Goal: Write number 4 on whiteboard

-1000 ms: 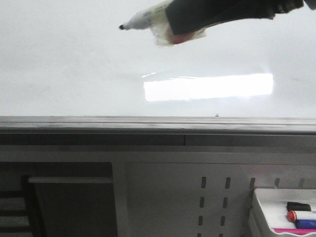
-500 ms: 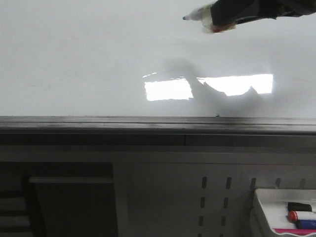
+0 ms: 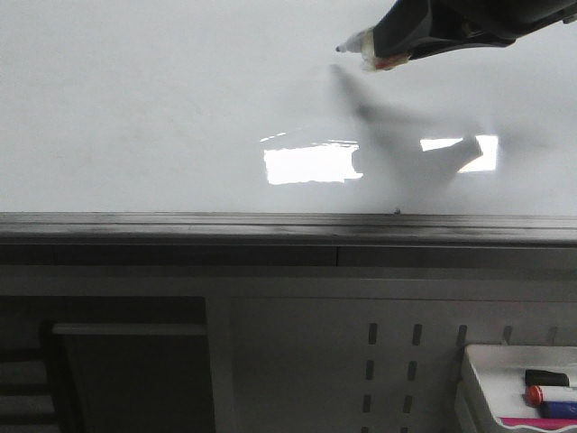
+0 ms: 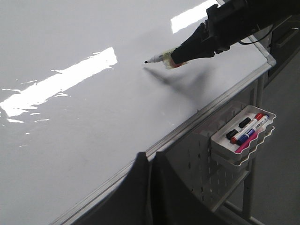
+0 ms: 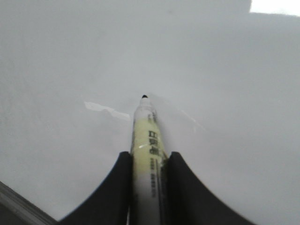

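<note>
right gripper (image 3: pixel 383 50) lower than 0.5 s ago, marker tip at about same spot across board, well right of where it was 1.0 s ago; shadow now covers more of light patch. near: white tray (image 4: pixel 224 149) hung on grey perforated panel (image 3: pixel 388 361), holding spare markers (image 4: pixel 248 130). left gripper (image 4: pixel 151 178): only dark jaws in view, pressed together. farther: whiteboard (image 3: pixel 162 108) with grey edge, no stroke visible. right jaws pinching black-tipped marker (image 5: pixel 147 140), tip just above or touching board, cannot tell which.
</note>
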`<state>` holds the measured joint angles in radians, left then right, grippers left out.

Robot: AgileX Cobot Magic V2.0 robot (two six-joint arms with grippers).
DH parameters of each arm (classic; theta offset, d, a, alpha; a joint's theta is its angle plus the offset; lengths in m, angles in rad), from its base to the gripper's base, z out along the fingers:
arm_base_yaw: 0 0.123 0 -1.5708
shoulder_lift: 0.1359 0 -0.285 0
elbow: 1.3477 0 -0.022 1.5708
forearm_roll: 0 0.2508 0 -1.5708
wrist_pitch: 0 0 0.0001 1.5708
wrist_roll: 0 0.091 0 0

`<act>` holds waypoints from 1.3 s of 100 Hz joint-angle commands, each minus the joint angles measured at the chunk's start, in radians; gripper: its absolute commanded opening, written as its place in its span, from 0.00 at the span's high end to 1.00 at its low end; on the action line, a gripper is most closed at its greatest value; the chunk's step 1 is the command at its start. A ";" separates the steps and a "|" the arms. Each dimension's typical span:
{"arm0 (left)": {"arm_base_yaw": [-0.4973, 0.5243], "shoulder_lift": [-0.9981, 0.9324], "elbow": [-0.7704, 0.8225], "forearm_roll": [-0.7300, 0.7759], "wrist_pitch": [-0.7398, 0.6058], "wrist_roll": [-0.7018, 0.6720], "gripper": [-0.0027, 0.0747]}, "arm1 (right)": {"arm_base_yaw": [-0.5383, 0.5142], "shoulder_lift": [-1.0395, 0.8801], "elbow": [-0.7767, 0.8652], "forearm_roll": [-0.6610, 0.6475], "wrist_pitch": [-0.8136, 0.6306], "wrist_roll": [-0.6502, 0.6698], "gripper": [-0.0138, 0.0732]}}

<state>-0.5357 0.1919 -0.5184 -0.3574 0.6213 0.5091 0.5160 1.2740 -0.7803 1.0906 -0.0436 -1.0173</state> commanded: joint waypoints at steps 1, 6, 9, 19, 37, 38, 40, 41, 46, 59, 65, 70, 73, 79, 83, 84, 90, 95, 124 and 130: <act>0.002 0.012 -0.022 -0.024 -0.076 -0.010 0.99 | -0.007 -0.009 -0.035 0.018 -0.030 -0.001 0.90; 0.002 0.012 -0.022 -0.024 -0.076 -0.010 0.99 | -0.007 0.001 -0.035 0.025 -0.018 -0.001 0.90; 0.002 0.012 -0.022 -0.024 -0.076 -0.010 0.99 | -0.007 0.007 -0.035 0.025 -0.010 -0.001 0.90; 0.002 0.012 -0.022 -0.024 -0.076 -0.010 0.99 | -0.007 0.027 -0.035 0.045 0.020 -0.001 0.90; 0.002 0.012 -0.022 -0.024 -0.076 -0.010 0.99 | -0.007 0.076 -0.035 0.090 0.113 -0.001 0.89; 0.002 0.012 -0.022 -0.024 -0.076 -0.010 0.99 | -0.007 0.080 -0.035 0.093 0.123 -0.001 0.89; 0.002 0.012 -0.022 -0.024 -0.076 -0.010 0.99 | -0.007 0.085 -0.035 0.099 0.133 -0.001 0.89; 0.002 0.012 -0.022 -0.024 -0.076 -0.010 0.99 | -0.007 0.090 -0.035 0.102 0.143 -0.001 0.89; 0.002 0.012 -0.022 -0.024 -0.076 -0.010 0.99 | -0.005 0.105 -0.035 0.107 0.169 -0.001 0.89; 0.002 0.012 -0.022 -0.024 -0.076 -0.010 0.99 | -0.005 0.121 -0.035 0.109 0.200 -0.001 0.89; 0.002 0.012 -0.022 -0.024 -0.076 -0.010 0.99 | -0.005 0.121 -0.035 0.109 0.199 -0.001 0.89; 0.002 0.012 -0.022 -0.024 -0.076 -0.010 0.99 | -0.005 0.121 -0.035 0.109 0.199 -0.001 0.89; 0.002 0.012 -0.022 -0.024 -0.076 -0.010 0.99 | -0.005 0.121 -0.035 0.109 0.199 -0.001 0.89; 0.002 0.012 -0.022 -0.024 -0.077 -0.010 0.99 | -0.005 0.121 -0.035 0.109 0.199 -0.001 0.89; 0.002 0.012 -0.022 -0.024 -0.078 -0.010 0.99 | -0.005 0.121 -0.035 0.109 0.193 -0.001 0.89; 0.002 0.012 -0.022 -0.024 -0.078 -0.010 0.99 | -0.005 0.121 -0.035 0.109 0.193 -0.001 0.89; 0.002 0.012 -0.022 -0.024 -0.080 -0.010 0.99 | -0.007 0.116 -0.035 0.109 0.176 -0.001 0.89; 0.002 0.012 -0.022 -0.024 -0.083 -0.010 0.99 | -0.007 0.105 -0.035 0.109 0.161 -0.001 0.89; 0.002 0.012 -0.022 -0.024 -0.102 -0.010 0.99 | -0.041 0.009 0.052 0.109 0.109 -0.001 0.89; 0.002 0.012 -0.022 -0.024 -0.108 -0.010 0.99 | -0.071 -0.023 0.080 0.111 0.109 -0.001 0.89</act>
<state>-0.5357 0.1919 -0.5184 -0.3574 0.6048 0.5086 0.4914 1.3119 -0.7192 1.1988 0.1477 -1.0173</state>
